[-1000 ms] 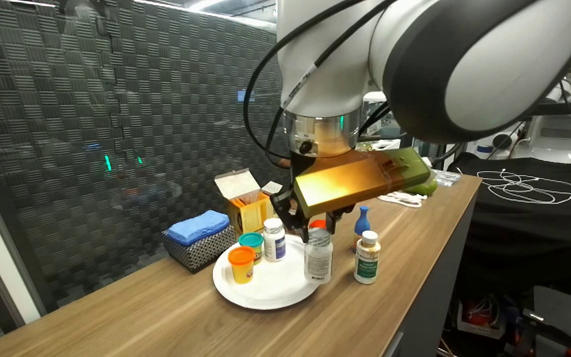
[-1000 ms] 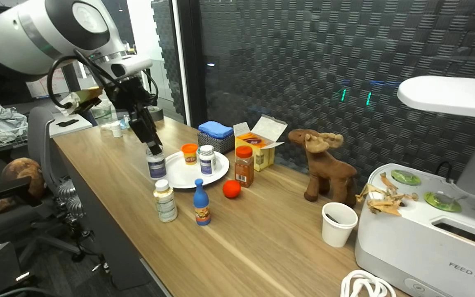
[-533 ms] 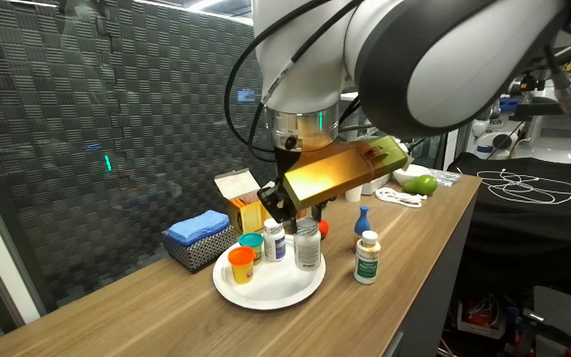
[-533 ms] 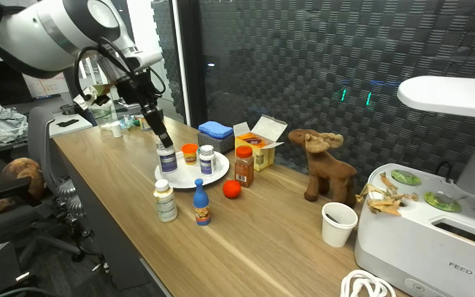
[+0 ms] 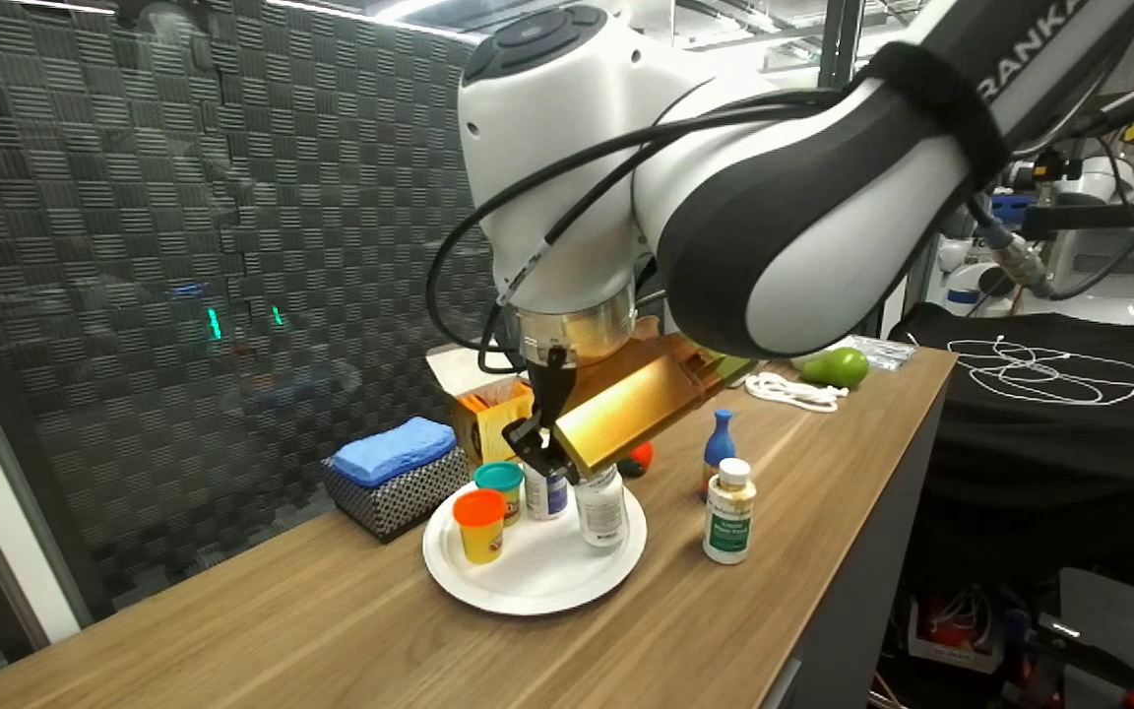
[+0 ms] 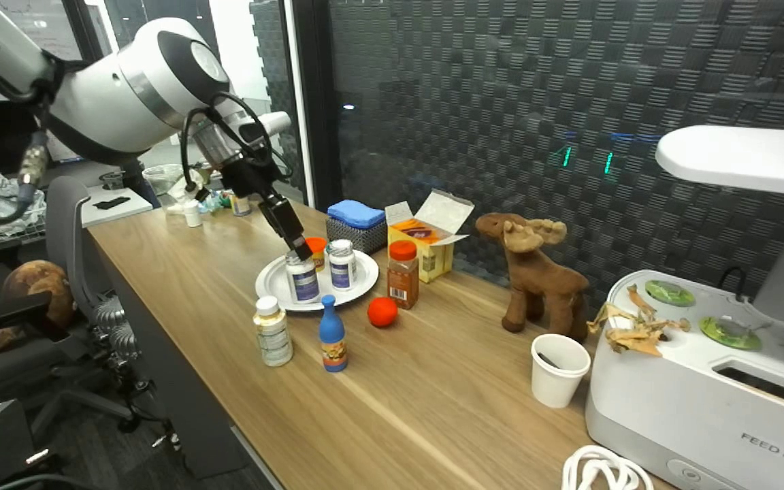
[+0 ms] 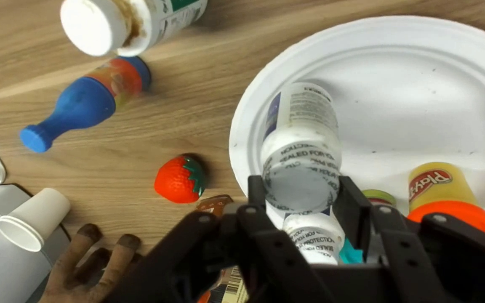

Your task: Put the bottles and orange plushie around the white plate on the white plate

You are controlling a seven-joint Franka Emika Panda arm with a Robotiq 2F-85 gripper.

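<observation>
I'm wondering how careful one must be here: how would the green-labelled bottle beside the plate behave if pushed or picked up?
The green-labelled bottle would probably tip if pushed near the top, since it stands upright and is clearly taller than wide. Once over, its round sides could let it roll. Its smooth, even outline suggests a fairly stiff body.

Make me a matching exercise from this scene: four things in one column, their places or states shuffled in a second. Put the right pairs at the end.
Things
1. Pincer
2. Green-labelled bottle
3. Orange-lidded tub
4. Blue cloth

Places or states
A. Standing on the white plate
B. Lying on top of the patterned box
C. Closed on the top of a white bottle
D. Upright directly on the wooden counter

Pairs
1-C
2-D
3-A
4-B
</observation>
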